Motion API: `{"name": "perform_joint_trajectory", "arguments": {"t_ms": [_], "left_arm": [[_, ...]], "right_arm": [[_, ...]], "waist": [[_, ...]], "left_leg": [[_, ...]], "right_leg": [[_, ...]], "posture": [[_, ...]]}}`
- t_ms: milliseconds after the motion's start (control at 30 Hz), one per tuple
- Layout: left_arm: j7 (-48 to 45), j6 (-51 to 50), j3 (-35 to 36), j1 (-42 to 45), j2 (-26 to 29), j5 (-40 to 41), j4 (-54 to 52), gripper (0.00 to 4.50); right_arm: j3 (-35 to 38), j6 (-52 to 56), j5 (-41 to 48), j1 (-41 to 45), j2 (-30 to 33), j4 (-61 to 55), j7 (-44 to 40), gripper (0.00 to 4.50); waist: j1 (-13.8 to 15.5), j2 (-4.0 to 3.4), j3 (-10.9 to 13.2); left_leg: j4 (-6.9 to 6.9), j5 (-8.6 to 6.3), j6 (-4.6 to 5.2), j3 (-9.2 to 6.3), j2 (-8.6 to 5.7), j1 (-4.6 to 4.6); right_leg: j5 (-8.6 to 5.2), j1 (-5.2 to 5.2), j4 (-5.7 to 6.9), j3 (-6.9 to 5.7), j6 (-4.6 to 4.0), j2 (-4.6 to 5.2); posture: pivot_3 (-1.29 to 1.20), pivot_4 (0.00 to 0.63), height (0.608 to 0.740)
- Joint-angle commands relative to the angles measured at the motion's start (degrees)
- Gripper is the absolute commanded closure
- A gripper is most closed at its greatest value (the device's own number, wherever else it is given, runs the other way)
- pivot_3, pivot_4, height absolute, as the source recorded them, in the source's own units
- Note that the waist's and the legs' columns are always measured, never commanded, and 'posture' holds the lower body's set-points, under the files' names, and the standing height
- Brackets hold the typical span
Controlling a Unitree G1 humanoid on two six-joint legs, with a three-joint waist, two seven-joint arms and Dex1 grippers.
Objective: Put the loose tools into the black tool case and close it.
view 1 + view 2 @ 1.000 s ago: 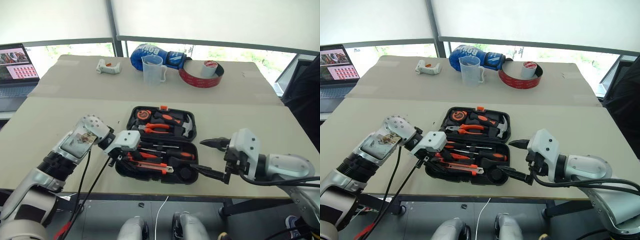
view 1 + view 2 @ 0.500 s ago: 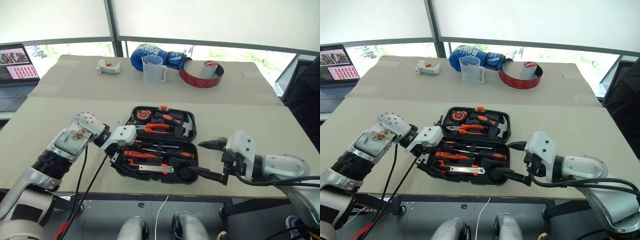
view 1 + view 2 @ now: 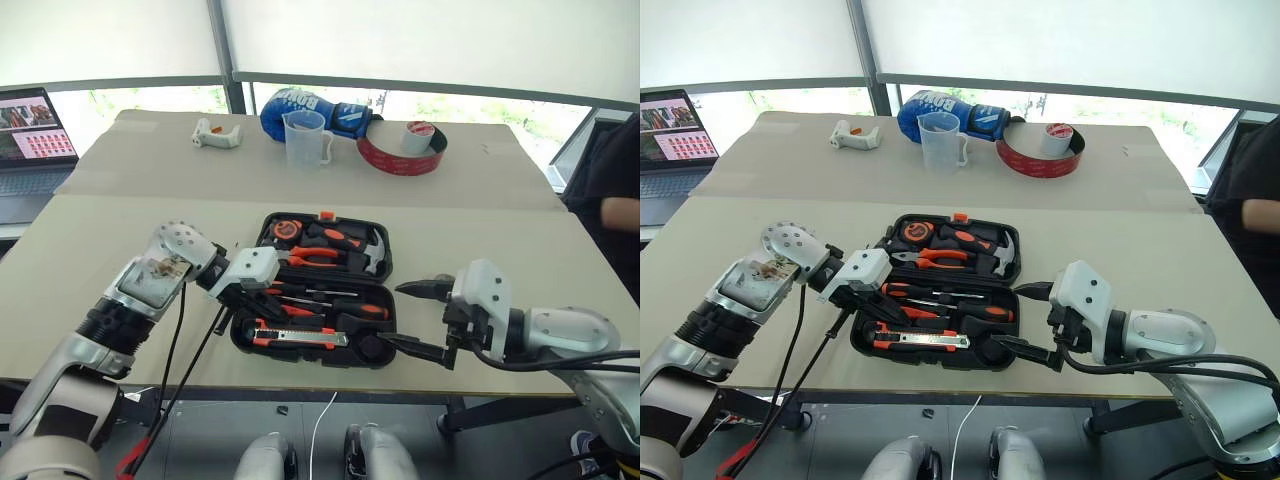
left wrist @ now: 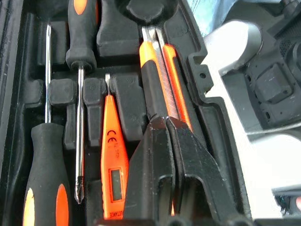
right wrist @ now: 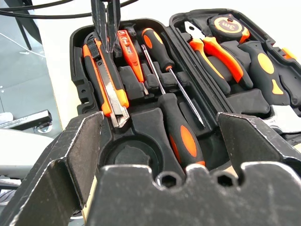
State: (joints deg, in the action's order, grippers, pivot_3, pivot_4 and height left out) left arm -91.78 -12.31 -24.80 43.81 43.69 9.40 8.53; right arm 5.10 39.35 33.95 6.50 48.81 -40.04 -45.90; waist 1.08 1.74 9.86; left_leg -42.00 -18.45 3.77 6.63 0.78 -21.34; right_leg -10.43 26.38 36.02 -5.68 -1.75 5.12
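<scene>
The black tool case [image 3: 262, 238] lies open near the table's front edge. Its near half holds two orange-and-black screwdrivers [image 5: 181, 134], a slim orange screwdriver [image 4: 113, 160], the utility knife [image 3: 295, 337] and an empty round recess [image 3: 368, 347]. My left gripper [image 3: 243, 303] is shut and hovers over the case's left end. Its closed fingertips [image 4: 167, 123] sit just above the knife's handle [image 4: 157, 75], gripping nothing. At the case's right front corner my right gripper [image 3: 403, 315] stands open and empty, pointing at the case.
Pliers, a hammer and a tape measure [image 3: 286, 230] sit in the far half. A blue boxing glove [image 3: 345, 115], a clear jug [image 3: 308, 138], a red tape roll [image 3: 400, 152] and a white part [image 3: 215, 133] are at the back. A laptop [image 3: 35, 130] is far left.
My left gripper's fingers stood apart half a second ago and are now shut. The hand swung slightly left and came back over the case's left end. The right gripper kept still.
</scene>
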Motion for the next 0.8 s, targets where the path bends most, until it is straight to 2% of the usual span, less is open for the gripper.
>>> {"name": "perform_joint_trajectory", "arguments": {"t_ms": [33,800], "left_arm": [[0.0,4.2,-1.1,-1.0,-0.3,-3.2,0.7,4.45],[-0.6,10.0,-2.9,-3.9,-1.7,-8.2,1.0,4.45]], "right_arm": [[1.8,-0.1,0.4,-0.3,0.6,-2.1,0.6,0.0],[1.9,-0.2,0.9,-0.8,0.5,-1.9,1.8,0.0]], "waist": [[0.0,0.0,0.0],[0.0,-0.12,-0.3]], "left_leg": [[0.0,0.0,0.0,0.0,0.0,0.01],[0.0,-0.1,0.17,0.01,0.01,0.19]], "right_leg": [[0.0,-0.01,0.0,-0.01,0.0,-0.03],[0.01,-0.16,-0.01,0.08,0.04,0.08]], "posture": [[0.0,0.15,0.714],[0.0,0.15,0.714]]}}
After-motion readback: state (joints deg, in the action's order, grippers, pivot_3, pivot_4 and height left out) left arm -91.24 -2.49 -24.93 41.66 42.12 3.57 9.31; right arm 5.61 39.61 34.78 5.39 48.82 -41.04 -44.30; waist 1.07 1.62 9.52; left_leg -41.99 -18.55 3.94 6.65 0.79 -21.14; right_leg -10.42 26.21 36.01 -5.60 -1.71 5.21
